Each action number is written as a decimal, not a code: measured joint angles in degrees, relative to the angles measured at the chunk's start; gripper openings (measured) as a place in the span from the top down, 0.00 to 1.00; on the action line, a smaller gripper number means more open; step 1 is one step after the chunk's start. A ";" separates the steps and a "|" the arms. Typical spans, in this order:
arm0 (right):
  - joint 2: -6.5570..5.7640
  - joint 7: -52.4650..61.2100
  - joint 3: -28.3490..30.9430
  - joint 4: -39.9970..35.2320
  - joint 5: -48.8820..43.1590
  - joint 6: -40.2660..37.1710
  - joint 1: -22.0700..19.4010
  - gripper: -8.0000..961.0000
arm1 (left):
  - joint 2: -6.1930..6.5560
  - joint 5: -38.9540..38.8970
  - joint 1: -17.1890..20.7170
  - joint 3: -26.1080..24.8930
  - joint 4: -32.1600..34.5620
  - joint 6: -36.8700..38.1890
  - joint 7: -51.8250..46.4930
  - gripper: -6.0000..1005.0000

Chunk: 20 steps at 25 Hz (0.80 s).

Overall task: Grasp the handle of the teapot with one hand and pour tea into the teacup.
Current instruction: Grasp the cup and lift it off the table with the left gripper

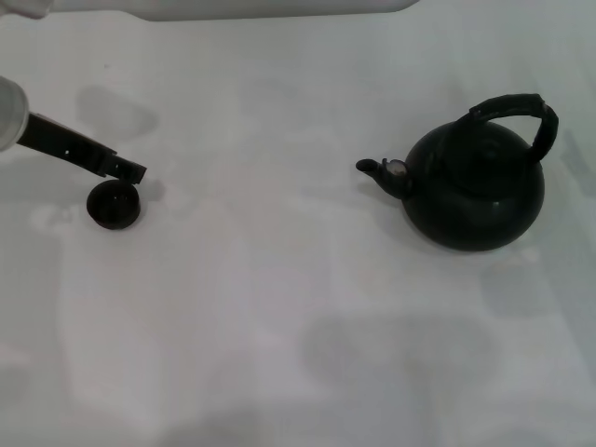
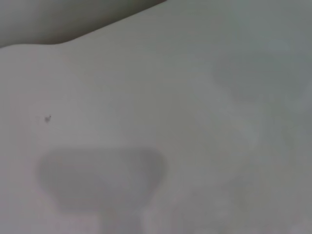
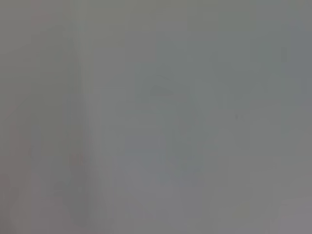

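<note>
At the left edge of the head view you see the left gripper (image 1: 130, 171) reaching in from the upper left, a black finger on a white arm, its tip just above the teacup (image 1: 114, 204). You cannot tell whether its jaws are apart or together, since only one dark bar shows. The teacup sits at the left of the frame, a little above mid-height: a tiny round dark bowl with no handle, standing upright on the white table (image 1: 279, 307). The finger tip meets the cup's upper rim in the picture; whether they touch is unclear.

Well apart from it, at the right of the frame, you find the teapot (image 1: 475, 191): a large, squat, round black pot, upright, with a short spout pointing left toward the cup and a silvery tip. The handle (image 1: 521, 110) arches over its top, thick, black and ribbed.

Both wrist views give you only pale surface. The right gripper is not visible.
</note>
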 joint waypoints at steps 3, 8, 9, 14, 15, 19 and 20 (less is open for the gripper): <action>0.00 0.01 0.04 0.02 0.05 0.16 0.07 0.09 | -0.05 -0.18 0.07 0.52 -0.44 0.22 -0.03 0.22; 0.00 0.01 0.08 0.08 0.50 0.23 0.07 0.09 | -0.03 0.16 -0.16 2.12 -1.91 0.45 -0.57 0.22; 0.00 0.01 0.09 0.09 0.51 0.23 0.06 0.09 | 0.01 0.34 -0.17 2.25 -2.09 0.46 -0.69 0.22; 0.00 0.03 0.09 0.14 0.53 0.24 0.06 0.09 | 0.10 0.85 -0.27 2.42 -2.51 0.64 -0.89 0.22; 0.00 0.03 0.09 0.14 0.53 0.24 0.06 0.09 | 0.11 0.91 -0.27 2.61 -2.69 0.64 -0.89 0.22; 0.00 0.04 0.09 0.12 0.53 0.30 0.06 0.09 | 0.02 1.91 -0.29 3.22 -3.03 0.90 -1.29 0.22; 0.00 0.05 0.09 0.11 0.54 0.30 0.06 0.09 | 0.00 2.12 -0.30 3.29 -3.03 1.05 -1.43 0.22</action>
